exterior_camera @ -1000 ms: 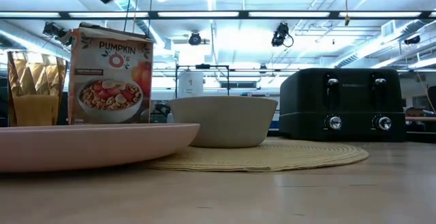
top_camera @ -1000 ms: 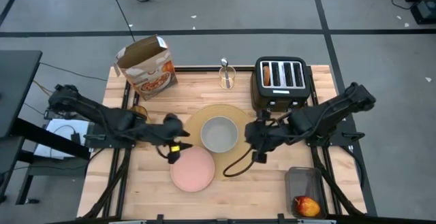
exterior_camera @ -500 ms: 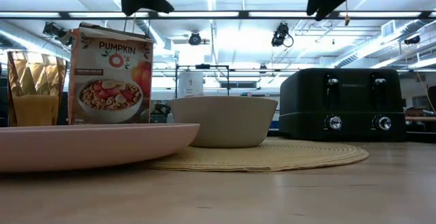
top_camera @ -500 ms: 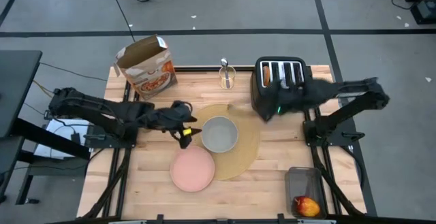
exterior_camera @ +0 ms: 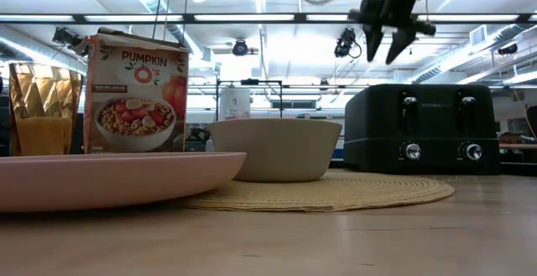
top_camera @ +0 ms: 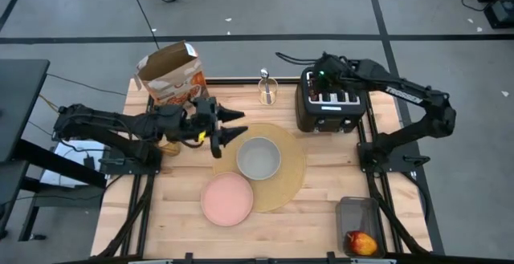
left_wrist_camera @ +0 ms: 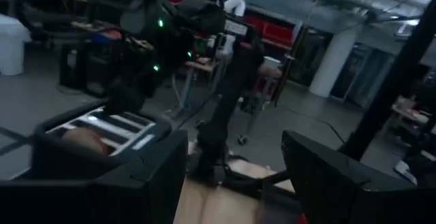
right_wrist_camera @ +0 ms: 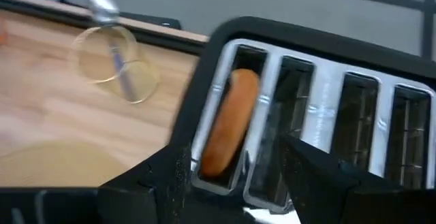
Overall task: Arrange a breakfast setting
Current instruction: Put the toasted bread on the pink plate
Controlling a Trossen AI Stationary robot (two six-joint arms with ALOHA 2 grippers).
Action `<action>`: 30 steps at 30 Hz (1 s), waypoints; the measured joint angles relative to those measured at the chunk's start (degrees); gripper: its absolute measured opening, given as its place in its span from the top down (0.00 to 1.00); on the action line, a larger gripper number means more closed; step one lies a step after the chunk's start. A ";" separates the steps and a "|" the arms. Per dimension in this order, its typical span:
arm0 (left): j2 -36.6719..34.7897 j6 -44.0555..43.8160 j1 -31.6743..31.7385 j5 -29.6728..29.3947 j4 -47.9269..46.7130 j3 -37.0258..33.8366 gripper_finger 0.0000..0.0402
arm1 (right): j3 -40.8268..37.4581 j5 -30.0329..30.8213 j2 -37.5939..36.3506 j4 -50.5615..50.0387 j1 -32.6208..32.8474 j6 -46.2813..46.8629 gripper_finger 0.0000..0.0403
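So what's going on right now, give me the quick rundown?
Right gripper open above the toaster, toast slice in its end slot. Left gripper open, hovering beside the grey bowl. Nothing blocking the toast.

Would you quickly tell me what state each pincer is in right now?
Left pincer: open, empty, above the table beside the bowl.
Right pincer: open, empty, over the toaster.

Ceiling strip lights (exterior_camera: pixel 252 18) are shining evenly and brightly, casting soft shadows on the desk (top_camera: pixel 321 208). Both wrist views are blurring; the pink plate (exterior_camera: pixel 109 179) nearest the low camera is looking soft.
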 joint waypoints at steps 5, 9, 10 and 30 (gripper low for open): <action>-3.34 0.01 0.45 -0.06 -6.19 0.09 0.39 | -2.58 -4.31 2.40 4.45 -3.11 0.81 0.44; -5.25 0.33 0.43 0.01 -6.28 0.04 0.39 | -3.32 -5.25 5.27 6.23 -4.64 1.86 0.44; -5.51 0.37 0.43 -0.02 -6.25 0.07 0.39 | -3.33 -5.25 5.90 6.40 -4.85 2.25 0.44; -18.64 11.53 0.65 1.97 -6.69 5.18 0.39 | -3.25 -8.12 10.50 6.53 -9.93 8.65 0.64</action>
